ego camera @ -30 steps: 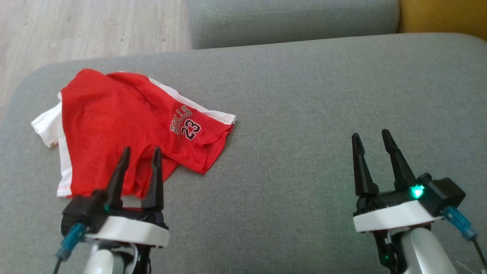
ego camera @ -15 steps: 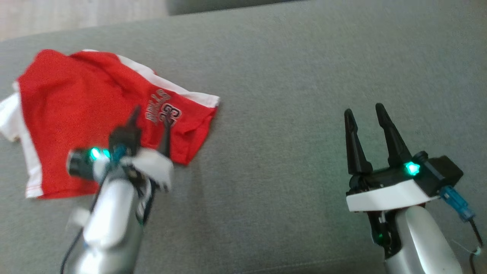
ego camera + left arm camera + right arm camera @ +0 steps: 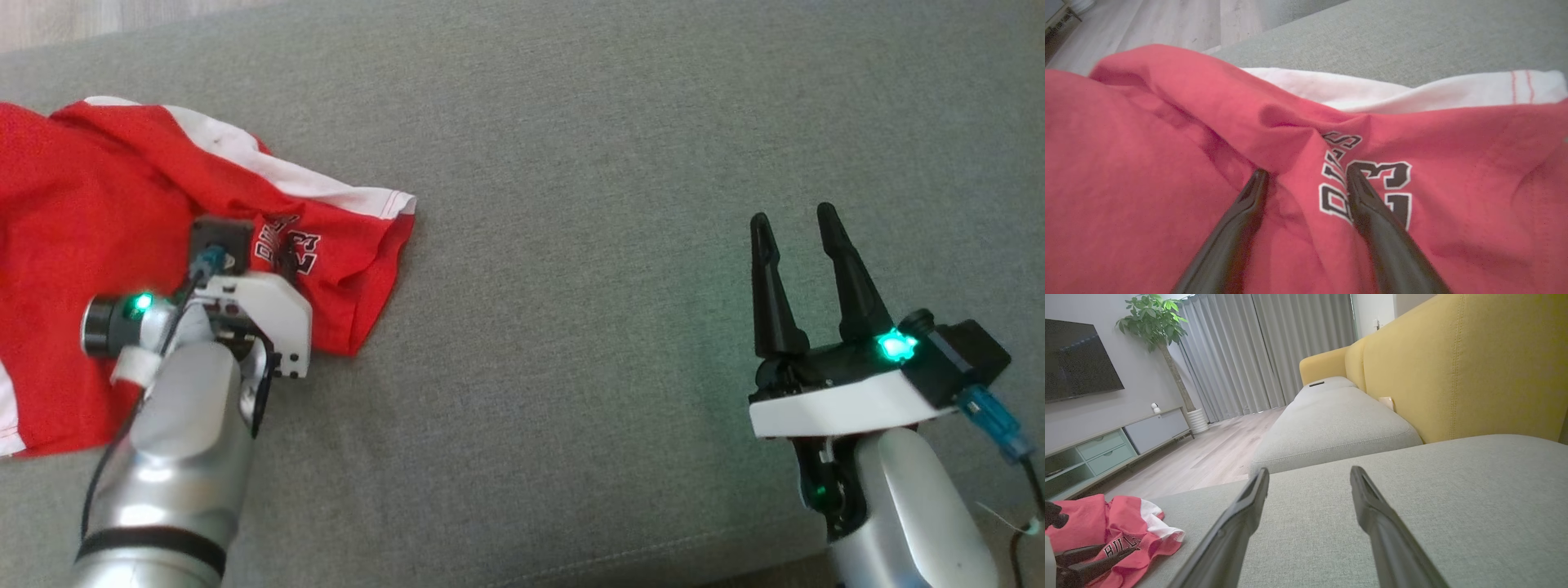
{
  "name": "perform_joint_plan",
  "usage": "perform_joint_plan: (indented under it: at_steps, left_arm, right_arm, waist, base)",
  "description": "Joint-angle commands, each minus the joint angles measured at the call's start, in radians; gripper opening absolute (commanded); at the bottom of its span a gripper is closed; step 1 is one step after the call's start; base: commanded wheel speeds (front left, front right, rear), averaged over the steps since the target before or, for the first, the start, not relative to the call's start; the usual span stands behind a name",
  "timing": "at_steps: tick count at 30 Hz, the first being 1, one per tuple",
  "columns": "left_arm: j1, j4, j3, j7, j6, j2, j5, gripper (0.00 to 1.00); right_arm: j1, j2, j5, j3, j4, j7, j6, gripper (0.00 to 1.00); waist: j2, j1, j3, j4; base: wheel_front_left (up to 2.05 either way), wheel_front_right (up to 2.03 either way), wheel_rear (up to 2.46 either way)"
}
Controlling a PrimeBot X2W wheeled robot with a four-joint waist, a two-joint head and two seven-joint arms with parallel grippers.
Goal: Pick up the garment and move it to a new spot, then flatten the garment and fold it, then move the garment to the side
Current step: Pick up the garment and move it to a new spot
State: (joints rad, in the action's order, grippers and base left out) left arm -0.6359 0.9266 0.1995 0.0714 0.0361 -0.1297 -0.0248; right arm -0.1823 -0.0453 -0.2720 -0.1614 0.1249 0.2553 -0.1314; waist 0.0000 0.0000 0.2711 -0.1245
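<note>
Reaching forward since a second ago, the left gripper (image 3: 1306, 171) is straddling a raised fold of the red garment (image 3: 73, 204), which is lying crumpled at the left end of the grey cushion (image 3: 571, 245). Its fingers are spread, likely readying a pinch. Well apart to the right, the right gripper (image 3: 793, 214) is hovering spread and empty, apparently waiting.

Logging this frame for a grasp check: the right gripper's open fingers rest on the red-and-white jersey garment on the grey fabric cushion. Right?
Wrong arm. It is the left gripper whose open fingers rest on the red-and-white jersey garment on the grey fabric cushion, as the left wrist view shows.
</note>
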Motion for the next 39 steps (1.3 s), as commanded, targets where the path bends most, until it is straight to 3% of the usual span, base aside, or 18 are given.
perform_joint_plan:
  at_steps: [1, 2, 11, 17, 21, 30, 36, 37, 38, 39]
  left_arm:
    - [-0.038, 0.002, -0.020, -0.015, -0.012, -0.037, 0.010, 0.46]
    - [-0.044, 0.008, -0.018, -0.010, -0.017, -0.038, 0.012, 0.00]
    - [-0.073, -0.013, -0.020, 0.130, -0.060, 0.020, 0.071, 0.00]
    - [-0.078, -0.117, 0.017, 0.179, -0.099, 0.071, 0.129, 0.00]
    - [-0.062, -0.214, 0.085, 0.186, -0.094, 0.078, 0.198, 0.00]
    - [-0.112, -0.417, 0.371, 0.189, 0.058, 0.079, 0.440, 0.00]
    - [-0.213, -0.500, 0.426, 0.190, 0.168, 0.079, 0.514, 0.00]
    - [-0.223, -0.510, 0.427, 0.190, 0.180, 0.079, 0.523, 0.07]
    - [-0.229, -0.513, 0.428, 0.190, 0.191, 0.079, 0.532, 1.00]
    - [-0.235, -0.508, 0.436, 0.190, 0.197, 0.079, 0.536, 1.00]
  right_arm:
    - [-0.042, -0.005, -0.006, -0.026, -0.036, 0.006, 0.001, 1.00]
    - [-0.044, -0.005, -0.007, -0.027, -0.036, 0.006, 0.001, 1.00]
    - [-0.041, -0.005, -0.010, -0.032, -0.026, 0.006, 0.001, 1.00]
    - [-0.033, -0.005, -0.014, -0.040, -0.023, 0.006, 0.001, 1.00]
    - [-0.032, -0.005, -0.019, -0.054, -0.020, 0.006, 0.001, 1.00]
    - [-0.045, -0.005, -0.049, -0.102, -0.024, 0.006, 0.001, 1.00]
    - [-0.059, -0.005, -0.068, -0.128, -0.026, 0.006, 0.001, 1.00]
    - [-0.061, -0.005, -0.070, -0.130, -0.027, 0.006, 0.001, 1.00]
    - [-0.062, -0.005, -0.072, -0.131, -0.027, 0.006, 0.001, 1.00]
    - [-0.062, -0.005, -0.073, -0.131, -0.027, 0.006, 0.001, 1.00]
  waist:
    - [0.0000, 0.0000, -0.001, -0.002]
    - [0.0000, 0.0000, -0.001, -0.003]
    - [0.0000, 0.0000, -0.038, -0.012]
    - [0.0000, 0.0000, -0.060, -0.023]
    - [0.0000, 0.0000, -0.068, -0.042]
    - [0.0000, 0.0000, -0.050, -0.125]
    - [0.0000, 0.0000, -0.029, -0.180]
    - [0.0000, 0.0000, -0.026, -0.184]
    - [0.0000, 0.0000, -0.025, -0.187]
    - [0.0000, 0.0000, -0.025, -0.189]
  base:
    - [0.00, 0.00, 0.00]
    - [0.00, 0.00, 0.00]
    - [0.00, 0.00, 0.00]
    - [0.00, 0.00, 0.00]
    - [0.00, 0.00, 0.00]
    - [0.00, 0.00, 0.00]
    - [0.00, 0.00, 0.00]
    - [0.00, 0.00, 0.00]
    - [0.00, 0.00, 0.00]
    - [0.00, 0.00, 0.00]
